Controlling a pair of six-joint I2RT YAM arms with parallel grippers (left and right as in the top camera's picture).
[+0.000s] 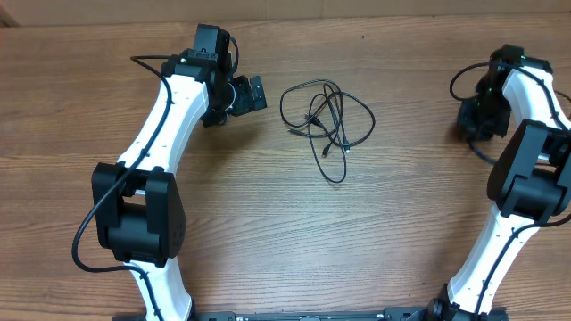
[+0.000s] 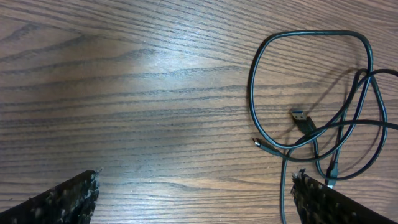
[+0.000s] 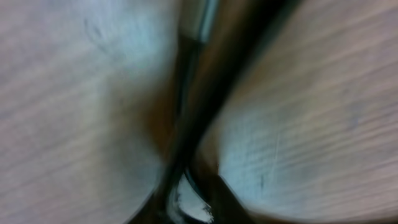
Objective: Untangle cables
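A loose tangle of thin black cables (image 1: 326, 118) lies on the wooden table near the back middle. My left gripper (image 1: 247, 94) hovers just left of it, open wide with nothing between its fingers (image 2: 78, 194). The left wrist view shows the cable loops (image 2: 311, 93) and three silver-tipped plug ends (image 2: 300, 116) to the right of the open jaws. My right gripper (image 1: 475, 118) is at the far right, away from the tangle. Its wrist view is blurred: a black cable (image 3: 205, 93) with a silver plug end (image 3: 200, 18) runs up from the closed jaws of the right gripper (image 3: 189, 199).
Thicker black wires run along both white arms (image 1: 156, 134). A thin black loop (image 1: 455, 85) curls beside the right gripper. The table's back edge (image 1: 285, 11) runs close behind the tangle.
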